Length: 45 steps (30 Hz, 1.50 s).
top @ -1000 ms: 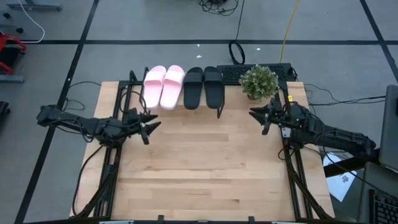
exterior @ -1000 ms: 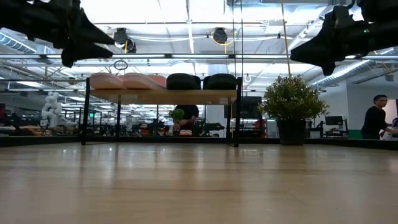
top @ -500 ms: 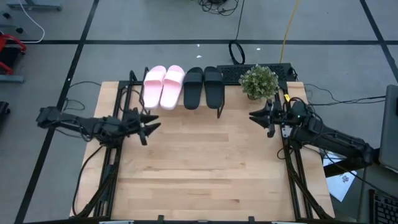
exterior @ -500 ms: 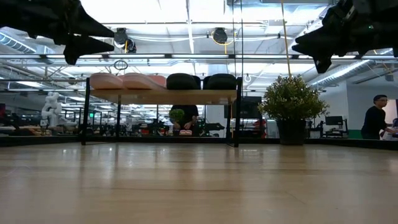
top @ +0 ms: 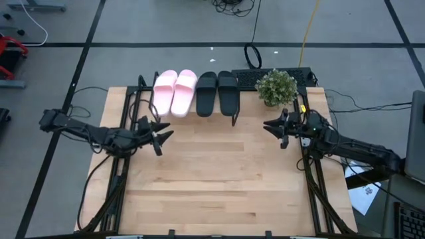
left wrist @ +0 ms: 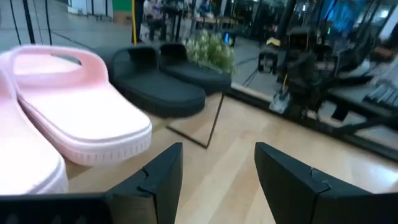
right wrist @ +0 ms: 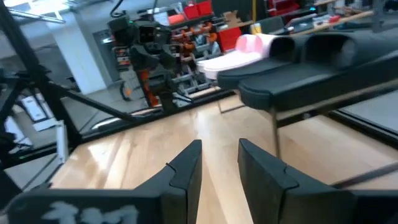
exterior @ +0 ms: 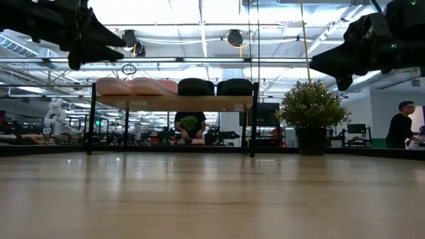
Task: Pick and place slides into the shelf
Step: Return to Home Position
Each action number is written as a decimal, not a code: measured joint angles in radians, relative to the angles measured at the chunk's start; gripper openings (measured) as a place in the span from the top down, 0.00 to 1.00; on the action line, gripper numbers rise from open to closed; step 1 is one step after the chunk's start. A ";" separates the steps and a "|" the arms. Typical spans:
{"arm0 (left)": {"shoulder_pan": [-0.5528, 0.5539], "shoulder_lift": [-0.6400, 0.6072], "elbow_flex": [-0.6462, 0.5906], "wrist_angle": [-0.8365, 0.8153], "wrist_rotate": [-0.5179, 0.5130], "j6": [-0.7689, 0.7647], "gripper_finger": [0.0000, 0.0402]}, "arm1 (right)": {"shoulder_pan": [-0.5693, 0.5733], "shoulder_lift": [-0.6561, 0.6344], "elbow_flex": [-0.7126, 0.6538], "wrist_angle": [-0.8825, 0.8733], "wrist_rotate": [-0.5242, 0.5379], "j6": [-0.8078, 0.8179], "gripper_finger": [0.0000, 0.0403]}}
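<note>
All of the slides rest side by side on the shelf [top: 234, 117] at the table's far edge: the pink pair [top: 174, 92] on the left, the black pair [top: 217, 93] on the right, soles down on the board. In the low view the pink pair [exterior: 133, 87] and black pair [exterior: 216, 87] sit on top of the shelf [exterior: 174, 103]. My left gripper [top: 163, 135] hovers open above the table's left side, in front of the shelf. My right gripper [top: 269, 126] hovers open at the right, near the plant. Neither holds anything.
A potted plant [top: 276, 87] stands at the far right of the table, just right of the shelf. A black keyboard [top: 265, 77] lies behind it. Bare wooden tabletop [top: 219, 179] stretches between the arms and toward the near edge. A person [exterior: 400, 129] stands in the room beyond.
My right gripper has drifted slightly toward the table's near edge. My left gripper has stayed about where it was. The slides and shelf have stayed where they were.
</note>
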 joint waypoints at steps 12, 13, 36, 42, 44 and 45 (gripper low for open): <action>0.363 -0.013 0.000 -0.036 0.437 0.092 0.51 | -0.102 -0.002 -0.001 -0.002 -0.157 0.057 0.76; 0.387 -0.017 0.000 -0.037 0.451 0.104 0.51 | -0.102 -0.002 -0.001 -0.017 -0.157 0.059 0.76; 0.436 -0.322 -0.186 -0.083 0.464 0.118 0.51 | 0.087 -0.002 -0.021 0.056 0.065 -0.020 0.76; 0.390 -0.322 -0.219 -0.063 0.396 0.110 0.51 | 0.147 -0.002 -0.137 0.265 0.167 0.007 0.76; 0.372 -0.322 -0.233 -0.040 0.360 0.108 0.51 | 0.162 -0.001 -0.135 0.246 0.187 0.012 0.76; 0.364 -0.323 -0.245 -0.026 0.344 0.104 0.51 | 0.168 0.001 -0.135 0.232 0.190 0.007 0.76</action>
